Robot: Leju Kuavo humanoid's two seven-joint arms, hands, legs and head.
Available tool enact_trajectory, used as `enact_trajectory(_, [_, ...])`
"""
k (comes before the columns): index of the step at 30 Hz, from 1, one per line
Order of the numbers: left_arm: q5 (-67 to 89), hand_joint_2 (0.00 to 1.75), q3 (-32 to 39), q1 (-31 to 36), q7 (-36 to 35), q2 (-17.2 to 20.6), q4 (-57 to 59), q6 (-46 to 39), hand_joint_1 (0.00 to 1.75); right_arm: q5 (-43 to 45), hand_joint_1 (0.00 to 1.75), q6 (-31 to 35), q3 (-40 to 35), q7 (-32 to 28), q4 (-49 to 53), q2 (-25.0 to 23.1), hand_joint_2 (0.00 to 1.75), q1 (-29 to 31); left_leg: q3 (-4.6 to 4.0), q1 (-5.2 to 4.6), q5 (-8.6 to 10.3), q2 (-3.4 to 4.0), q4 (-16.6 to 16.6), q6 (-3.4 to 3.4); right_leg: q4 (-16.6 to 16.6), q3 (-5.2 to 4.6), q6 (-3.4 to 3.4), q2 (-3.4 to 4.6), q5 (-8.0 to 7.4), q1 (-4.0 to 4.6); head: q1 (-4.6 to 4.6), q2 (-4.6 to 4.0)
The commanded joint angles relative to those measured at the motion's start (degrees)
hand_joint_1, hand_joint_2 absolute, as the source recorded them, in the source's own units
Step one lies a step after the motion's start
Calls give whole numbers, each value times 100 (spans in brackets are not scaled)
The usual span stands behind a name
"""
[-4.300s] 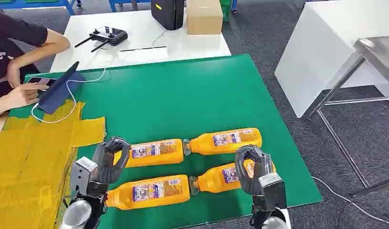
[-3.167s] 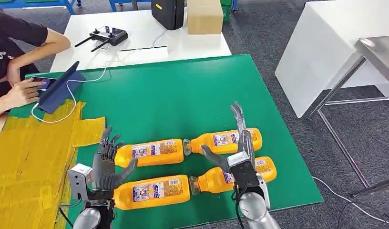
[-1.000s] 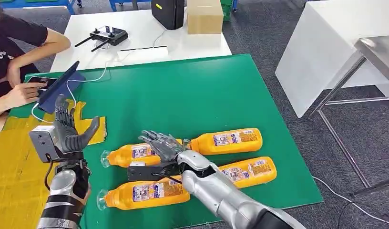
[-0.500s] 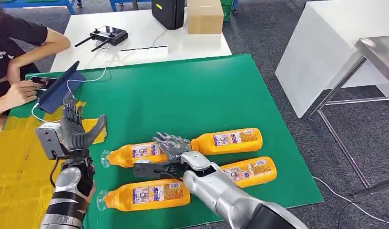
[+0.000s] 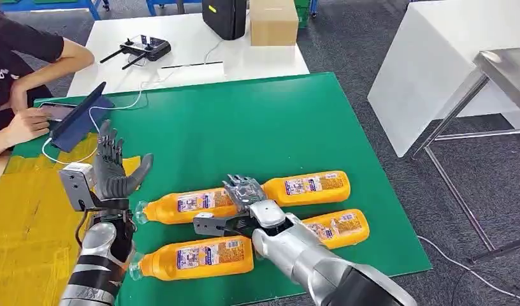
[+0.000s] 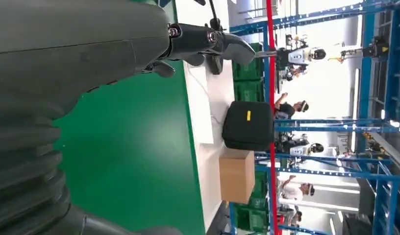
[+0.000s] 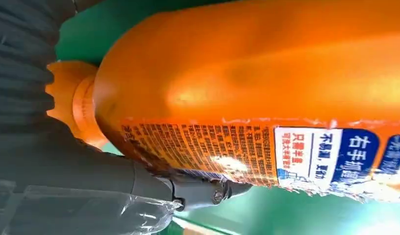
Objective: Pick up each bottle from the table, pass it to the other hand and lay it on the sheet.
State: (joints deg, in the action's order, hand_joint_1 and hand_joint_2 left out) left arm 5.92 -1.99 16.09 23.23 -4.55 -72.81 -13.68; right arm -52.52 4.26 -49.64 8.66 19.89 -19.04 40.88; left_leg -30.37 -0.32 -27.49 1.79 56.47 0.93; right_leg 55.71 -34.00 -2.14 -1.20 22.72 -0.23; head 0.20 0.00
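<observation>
Nearest me, one orange bottle (image 5: 197,256) is lying on the green worktop (image 5: 245,137). Just beyond it, my right hand (image 5: 245,203) is reaching leftward, fingers (image 5: 243,189) spread over a second orange bottle (image 5: 184,205). At the left, my left hand (image 5: 111,172) is hovering upright, fingers spread, beside the yellow sheet (image 5: 34,210).

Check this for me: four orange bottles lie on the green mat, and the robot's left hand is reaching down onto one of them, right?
Not quite. The right hand reaches onto a bottle; the left hand is raised, open. The head view shows this.
</observation>
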Motion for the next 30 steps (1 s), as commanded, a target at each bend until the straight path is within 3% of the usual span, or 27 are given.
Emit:
enact_trajectory(1, [-23,175,-126,243,-17,-35,325,-1,0,-54,0,-57,-310,51,-485,178,175,197,7,6,3,-33,1,-5,-4,17,1,-14,2,3,2,0])
enact_trajectory(5, [-25,175,-123,246,-17,-33,331,4,0,-121,0,-93,-344,106,-490,176,175,210,11,4,3,-26,-1,-4,-4,19,1,-10,1,2,2,0])
enact_trajectory(6, [-24,175,-123,244,-16,-35,333,10,0,-182,9,-109,-349,156,-491,182,175,205,14,7,2,-36,0,-7,-5,26,2,-13,3,4,2,0])
enact_trajectory(7, [-23,175,-135,241,-16,-46,332,22,0,-158,79,-130,-279,137,-493,195,175,186,15,5,2,-30,-1,-5,-4,25,2,-12,3,3,2,0])
enact_trajectory(8, [-16,175,-152,237,-13,-53,331,21,0,-82,134,-133,-160,69,-482,207,175,166,15,3,2,-24,-2,-4,-4,23,1,-10,2,2,2,0])
enact_trajectory(11, [2,175,-189,194,-13,-62,298,15,0,-176,134,7,-152,45,-476,224,175,140,17,3,4,-30,-1,-4,-4,25,1,-14,2,2,2,0])
enact_trajectory(15, [10,175,-219,132,-14,-55,218,26,0,-351,155,180,-205,70,-462,232,175,103,19,5,2,-28,-2,-4,-6,27,1,-11,2,3,2,0])
enact_trajectory(27, [-6,175,-191,17,-20,-62,116,23,0,-806,159,581,-414,137,-422,265,175,51,18,3,1,-21,-2,-4,-4,24,1,-7,2,1,0,0])
enact_trajectory(30, [-16,175,-180,-14,-16,-69,93,17,0,-983,171,739,-438,153,-398,284,175,29,24,11,-1,-35,-1,-9,-8,35,3,-8,4,7,2,0])
